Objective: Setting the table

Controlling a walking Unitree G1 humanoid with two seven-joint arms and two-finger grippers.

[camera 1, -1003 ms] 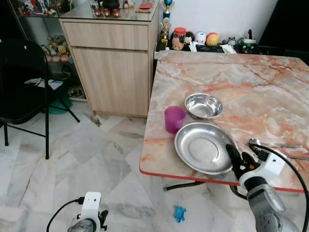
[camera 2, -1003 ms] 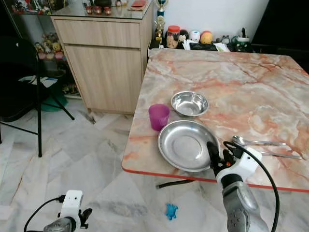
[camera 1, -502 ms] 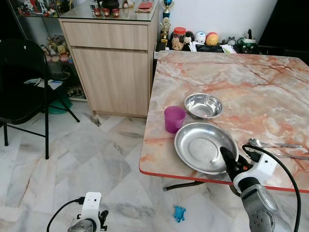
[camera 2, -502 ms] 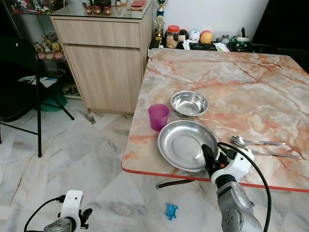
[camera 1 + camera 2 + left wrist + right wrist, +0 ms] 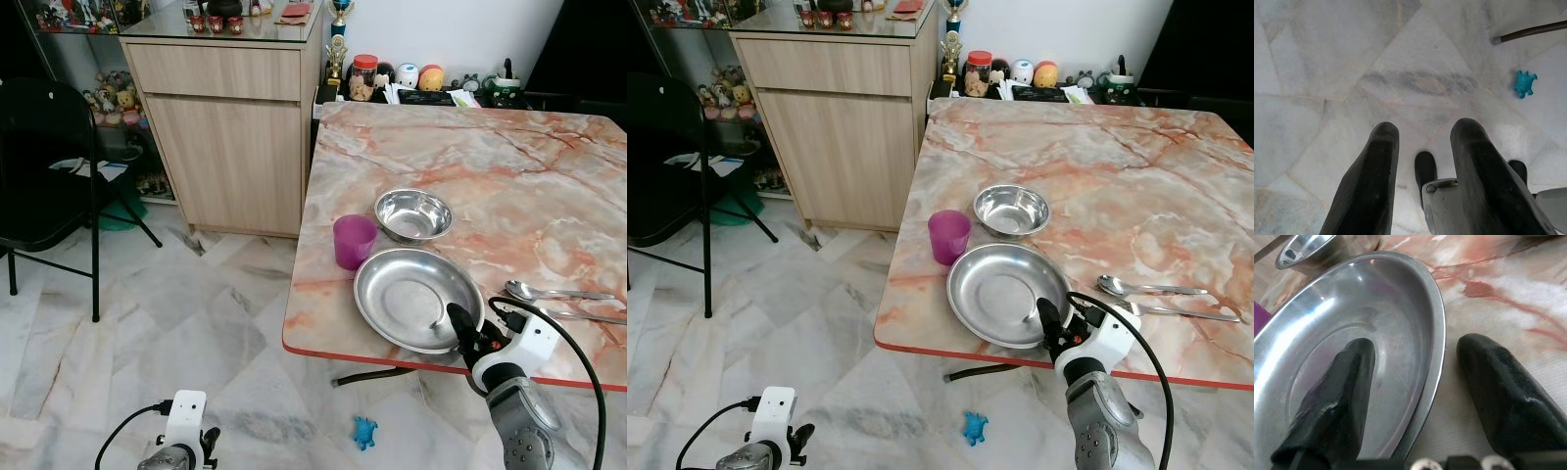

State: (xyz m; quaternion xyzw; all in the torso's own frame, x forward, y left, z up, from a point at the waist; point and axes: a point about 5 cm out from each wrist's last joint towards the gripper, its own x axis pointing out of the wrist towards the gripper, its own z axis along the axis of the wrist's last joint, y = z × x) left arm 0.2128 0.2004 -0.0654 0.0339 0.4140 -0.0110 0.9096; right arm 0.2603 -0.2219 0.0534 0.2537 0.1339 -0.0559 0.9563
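Your right claw [image 5: 1415, 382] is spread wide and straddles the near right rim of the large steel plate [image 5: 1352, 333]: one finger [image 5: 1337, 396] sits over the plate's inner slope, the other finger [image 5: 1503, 391] lies outside the rim above the marble. The rim runs through the gap between them, and you cannot tell from these views whether either finger actually touches the metal; nothing is clamped.

In the head views that claw [image 5: 468, 333] reaches up from below the near edge of the counter [image 5: 509, 166], at the plate's [image 5: 1004, 294] right front. The plate lies flat near the counter's front left corner. Just behind it stands a small steel bowl [image 5: 413, 213], and a purple cup [image 5: 354, 241] is upright just beside the plate's far left rim. To the right of the plate, a spoon [image 5: 554, 292] and a second piece of cutlery [image 5: 1176, 311] lie side by side on the marble.

Your left claw [image 5: 1422, 161] hangs low over the white marble floor [image 5: 1327, 73], fingers parted and holding nothing. A small blue toy [image 5: 1524, 83] lies on the floor near a dark table leg [image 5: 1533, 32].

Beyond the counter's left side you have a wooden cabinet [image 5: 230, 127], and a black chair [image 5: 49, 166] stands further left.
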